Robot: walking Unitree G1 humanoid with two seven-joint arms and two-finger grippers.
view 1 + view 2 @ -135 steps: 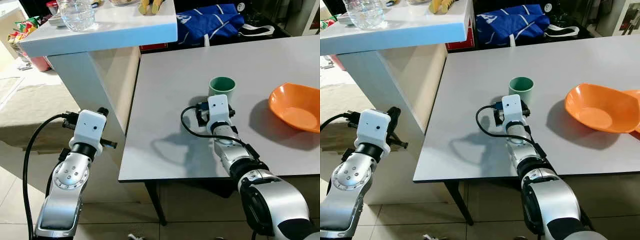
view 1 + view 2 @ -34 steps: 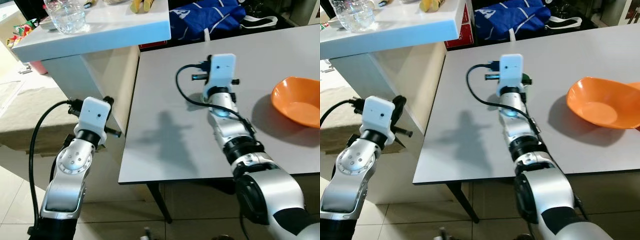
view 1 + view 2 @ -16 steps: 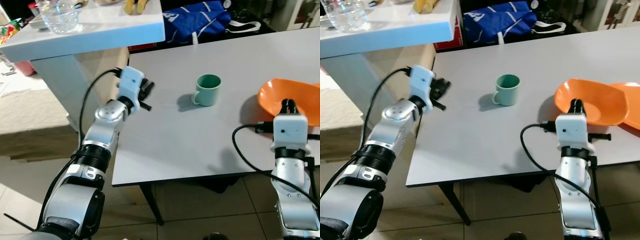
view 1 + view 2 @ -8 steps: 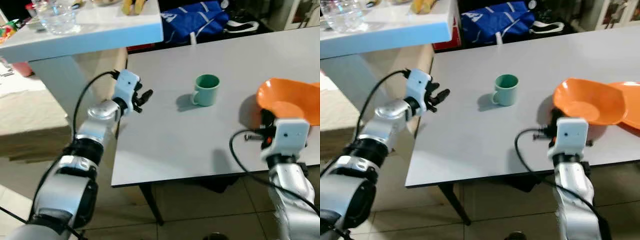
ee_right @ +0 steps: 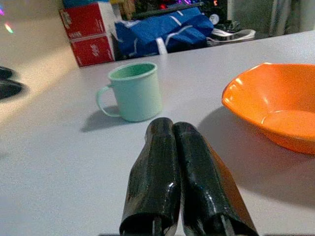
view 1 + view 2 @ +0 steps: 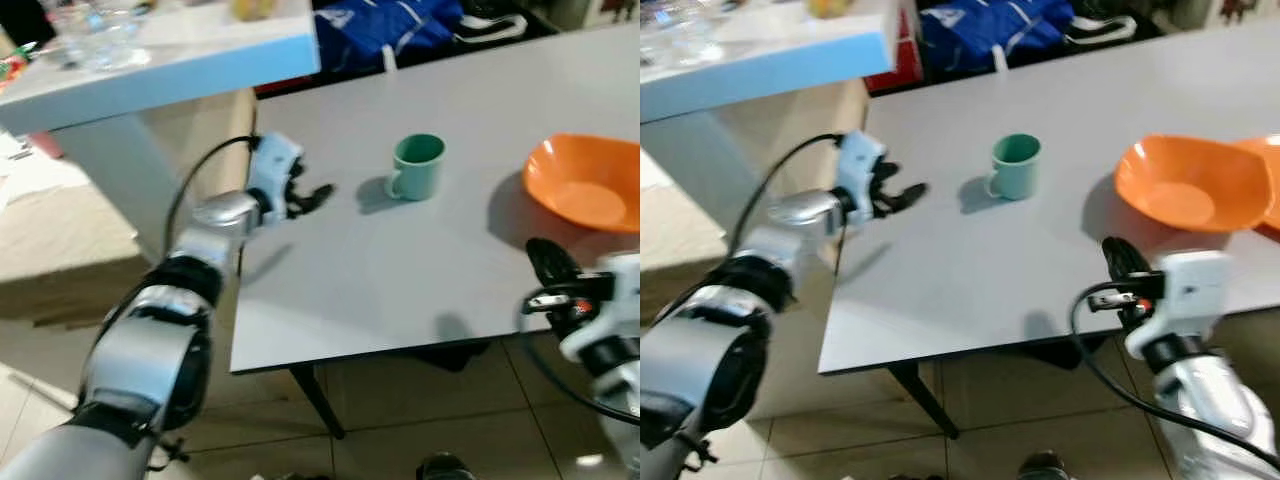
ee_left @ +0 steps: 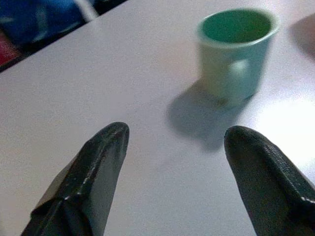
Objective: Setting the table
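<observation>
On the table (image 6: 420,260), the left gripper (image 6: 312,197), fingers spread and empty, reaches toward the mug (image 6: 416,166); next, close around it. Right gripper (image 5: 173,147), fingers together, holds nothing.

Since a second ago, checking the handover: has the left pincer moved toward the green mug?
Yes. The left pincer has reached further over the grey table toward the green mug, the gap between them narrower, fingers open.
</observation>
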